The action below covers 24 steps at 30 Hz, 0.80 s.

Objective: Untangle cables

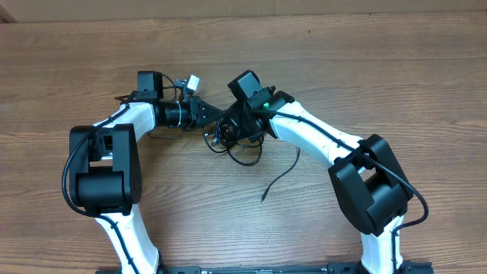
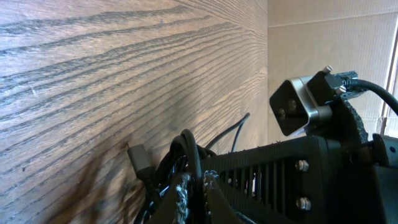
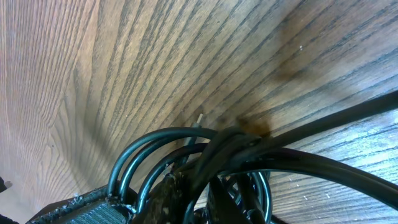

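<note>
A: Entry one, the cables. Location?
B: Centre of the overhead frame, one tangled bunch on the table. A loose tail trails toward the lower right.
A: Entry two, left pincer?
B: Its fingers are nearly together and appear clamped on strands of the bunch. A plug lies just beside them.
A: Entry three, right pincer?
B: It is buried in loops, and whether it grips anything cannot be told.
A: Hazards?
B: You have both pincers crowding one knot. Pull apart with the loops crossed and you likely tighten it. A strand may also hook a finger, or the pincers may knock together.
</note>
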Available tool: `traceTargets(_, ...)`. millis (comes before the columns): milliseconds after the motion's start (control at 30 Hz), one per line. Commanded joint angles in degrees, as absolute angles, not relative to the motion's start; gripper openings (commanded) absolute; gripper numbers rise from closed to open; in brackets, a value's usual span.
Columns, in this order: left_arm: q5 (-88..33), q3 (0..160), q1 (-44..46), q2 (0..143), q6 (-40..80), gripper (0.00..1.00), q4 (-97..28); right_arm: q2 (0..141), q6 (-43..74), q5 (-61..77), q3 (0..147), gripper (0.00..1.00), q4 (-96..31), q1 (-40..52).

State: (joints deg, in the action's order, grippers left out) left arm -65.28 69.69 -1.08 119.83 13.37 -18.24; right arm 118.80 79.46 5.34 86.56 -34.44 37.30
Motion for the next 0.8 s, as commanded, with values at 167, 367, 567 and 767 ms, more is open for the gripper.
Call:
traceTargets(167, -65.63, 69.91, -0.56, 119.57, 13.78, 0.04, -17.93, 123.74, 79.07, 4.51, 85.45, 0.13, -34.26, 39.27)
traceTargets(367, -65.63, 69.91, -0.54, 119.57, 13.78, 0.04, -17.96, 124.25, 75.81, 2.42, 85.47, 0.04, -33.50, 39.27)
traceTargets(567, -65.56, 69.91, -0.56, 119.57, 13.78, 0.04, -17.98, 123.46, 69.34, 5.37, 86.28, 0.04, -32.86, 37.30)
traceTargets(767, -62.83, 69.91, -0.56, 119.57, 14.24, 0.04, -18.61, 119.55, 63.61, 9.72, 87.00, 0.04, -33.56, 33.32)
